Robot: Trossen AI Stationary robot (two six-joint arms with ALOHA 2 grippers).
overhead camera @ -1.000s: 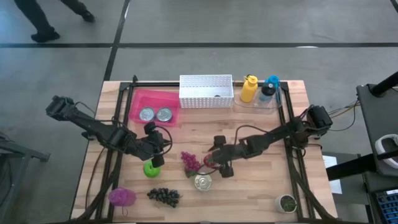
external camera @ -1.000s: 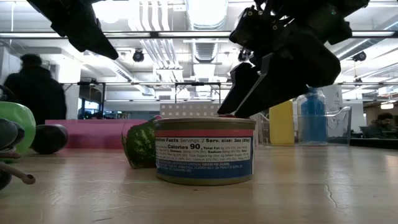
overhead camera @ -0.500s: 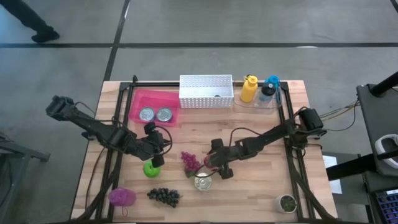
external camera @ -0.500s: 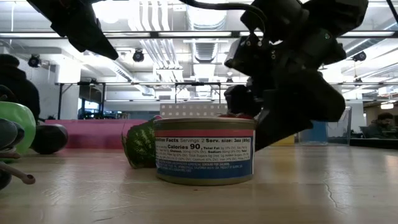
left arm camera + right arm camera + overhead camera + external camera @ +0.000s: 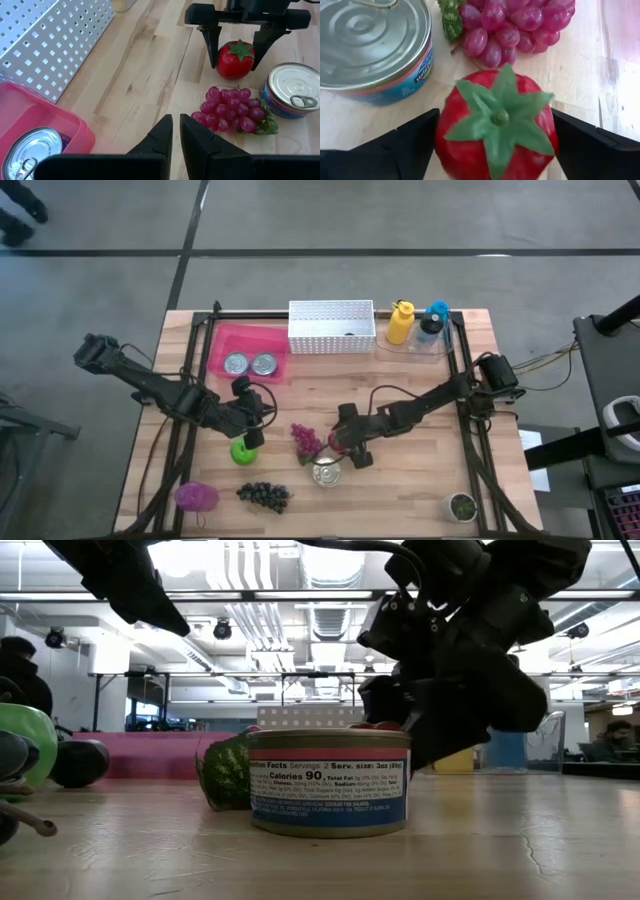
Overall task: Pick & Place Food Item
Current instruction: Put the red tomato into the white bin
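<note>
Right hand [image 5: 492,137] straddling the tomato [image 5: 496,127] at centre frame of the high view, fingers spread either side of it, not yet gripping. The tomato stands on the worktop [image 5: 420,480], calyx up, just beside the red grapes [image 5: 306,439] and the tin can [image 5: 327,472]. Judged a light, rigid, glossy model fruit, apt to slip: grasp across its widest girth, below the calyx. Can and grapes crowd its lower-left side; open worktop lies toward lower right. Left hand [image 5: 252,438], clenched and empty, waits left of centre by the green apple [image 5: 243,451].
</note>
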